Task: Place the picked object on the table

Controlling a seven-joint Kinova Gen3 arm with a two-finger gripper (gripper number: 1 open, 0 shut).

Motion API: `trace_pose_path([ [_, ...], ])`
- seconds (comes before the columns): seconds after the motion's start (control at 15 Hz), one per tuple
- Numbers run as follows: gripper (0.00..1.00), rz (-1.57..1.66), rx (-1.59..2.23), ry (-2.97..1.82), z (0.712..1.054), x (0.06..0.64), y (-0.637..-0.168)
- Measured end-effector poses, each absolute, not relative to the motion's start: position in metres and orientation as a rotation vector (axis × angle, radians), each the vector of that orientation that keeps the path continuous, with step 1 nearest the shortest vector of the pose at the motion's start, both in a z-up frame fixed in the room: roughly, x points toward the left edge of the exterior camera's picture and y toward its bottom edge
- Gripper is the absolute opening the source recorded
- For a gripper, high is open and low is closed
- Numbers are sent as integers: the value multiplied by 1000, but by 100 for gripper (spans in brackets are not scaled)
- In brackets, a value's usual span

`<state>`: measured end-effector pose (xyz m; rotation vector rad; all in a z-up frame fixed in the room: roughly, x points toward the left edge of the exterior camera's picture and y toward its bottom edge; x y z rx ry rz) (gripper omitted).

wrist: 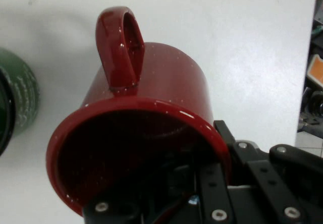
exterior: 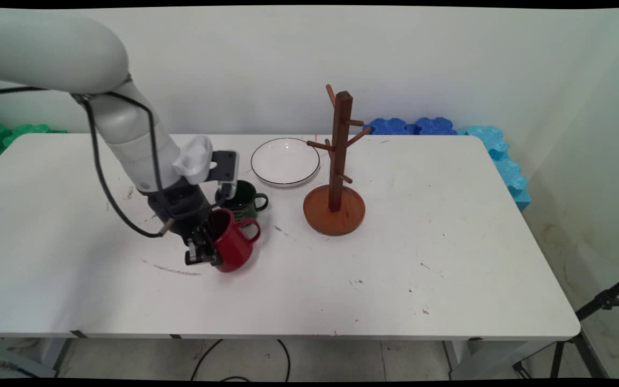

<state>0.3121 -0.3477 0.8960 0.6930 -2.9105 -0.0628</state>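
gripper [exterior: 204, 252] clamped on red mug [exterior: 232, 242] rim, one finger inside, mug tilted. green mug [exterior: 244, 200] just behind; wooden mug tree [exterior: 336, 172] & white plate [exterior: 285, 161] to the right.

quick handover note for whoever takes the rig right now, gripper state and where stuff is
Gripper: shut on the red mug, one finger inside the rim, one outside; mug tilted, low over the table, left of centre.
Green mug stands just behind the red one.
White plate sits further back, mug tree to its right, pegs bare.
Nothing hangs on the tree; both mugs are off it.
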Motion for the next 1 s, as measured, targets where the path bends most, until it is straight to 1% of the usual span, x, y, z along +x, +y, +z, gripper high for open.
trace_pose_path([
  [0.4,0,-63,717,-2921,876,299,-358],
  [0.47,100,-61,717,-2920,873,296,-359],
  [1.0,100,-52,696,-2904,861,285,-360],
])
